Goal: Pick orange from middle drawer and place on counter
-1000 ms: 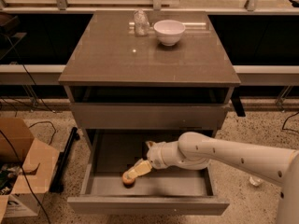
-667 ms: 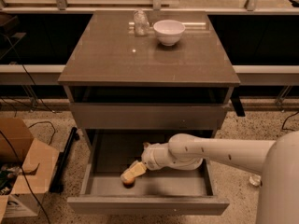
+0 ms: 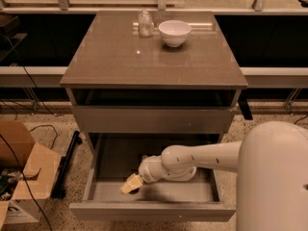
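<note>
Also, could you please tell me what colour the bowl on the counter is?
The bowl is white, clearest in the camera view; the gripper is inside the middle drawer.

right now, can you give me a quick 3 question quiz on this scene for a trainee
1. True or false: the white bowl sits inside the middle drawer.
2. Where is the gripper? A) above the bowl B) down inside the open middle drawer C) out of view
3. Fill in: the bowl stands on the ____.

Key: 1 false; 2 B; 3 counter
</note>
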Controlling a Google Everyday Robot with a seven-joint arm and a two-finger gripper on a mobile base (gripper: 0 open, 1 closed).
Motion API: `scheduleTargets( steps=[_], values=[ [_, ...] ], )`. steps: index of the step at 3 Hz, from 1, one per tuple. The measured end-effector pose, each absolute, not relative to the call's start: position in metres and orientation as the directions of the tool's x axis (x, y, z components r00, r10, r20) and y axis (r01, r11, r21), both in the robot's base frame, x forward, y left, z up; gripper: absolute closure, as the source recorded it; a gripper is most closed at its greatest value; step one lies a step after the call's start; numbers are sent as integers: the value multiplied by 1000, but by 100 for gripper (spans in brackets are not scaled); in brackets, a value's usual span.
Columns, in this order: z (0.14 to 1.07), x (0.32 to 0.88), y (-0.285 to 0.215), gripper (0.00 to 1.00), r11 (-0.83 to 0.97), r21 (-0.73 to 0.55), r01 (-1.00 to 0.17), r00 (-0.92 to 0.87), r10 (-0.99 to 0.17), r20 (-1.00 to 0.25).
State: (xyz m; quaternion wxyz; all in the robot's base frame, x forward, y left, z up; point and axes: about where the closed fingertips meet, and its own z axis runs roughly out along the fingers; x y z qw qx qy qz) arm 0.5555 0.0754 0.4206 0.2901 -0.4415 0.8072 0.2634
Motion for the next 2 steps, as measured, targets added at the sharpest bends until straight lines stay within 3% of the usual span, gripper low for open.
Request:
scheduleTargets(
  steps=[1,2],
  values=[
    [399,547,83,0,488,182,-854,-468,-566,-679],
    [386,540,87,18,518,197,-832,-500,-549,-670]
  ],
)
